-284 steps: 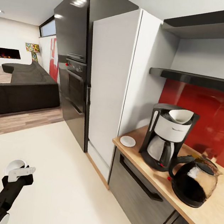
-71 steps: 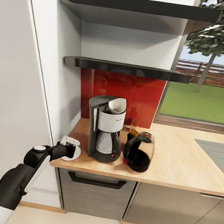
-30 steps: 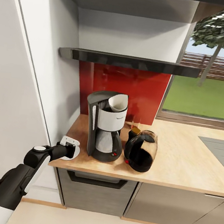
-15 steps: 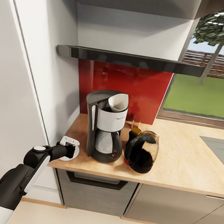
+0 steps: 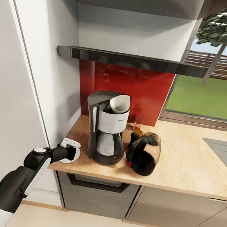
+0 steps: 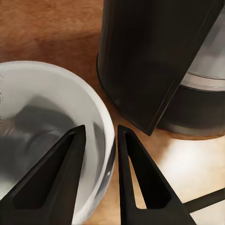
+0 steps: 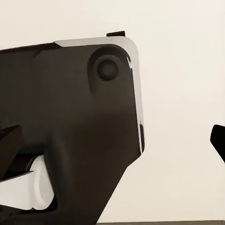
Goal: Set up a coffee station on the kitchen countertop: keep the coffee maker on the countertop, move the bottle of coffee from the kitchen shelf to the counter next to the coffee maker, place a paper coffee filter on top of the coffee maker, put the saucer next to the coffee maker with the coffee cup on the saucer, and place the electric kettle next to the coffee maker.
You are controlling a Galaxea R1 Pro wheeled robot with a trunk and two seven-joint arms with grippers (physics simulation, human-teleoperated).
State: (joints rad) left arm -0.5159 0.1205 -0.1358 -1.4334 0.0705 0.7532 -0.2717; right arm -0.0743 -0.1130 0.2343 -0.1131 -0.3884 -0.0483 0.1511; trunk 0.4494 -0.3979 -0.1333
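Left of the coffee maker (image 5: 105, 128), left gripper (image 6: 99, 180) pinching the coffee cup (image 6: 44, 136) rim; risks tipping off-saucer if released early

Your coffee maker (image 5: 105, 128) sits on the countertop (image 5: 185, 168) near its left end, paper filter (image 5: 119, 104) on top. Electric kettle (image 5: 144, 153) just right of it, slightly forward. Bottle (image 5: 138, 125) behind the kettle, by the backsplash. Left of the maker, at the counter's front corner: your left gripper (image 5: 72, 151), fingers (image 6: 56, 183) straddling the coffee cup (image 6: 42, 126) rim. Shelf (image 5: 132, 60) above.
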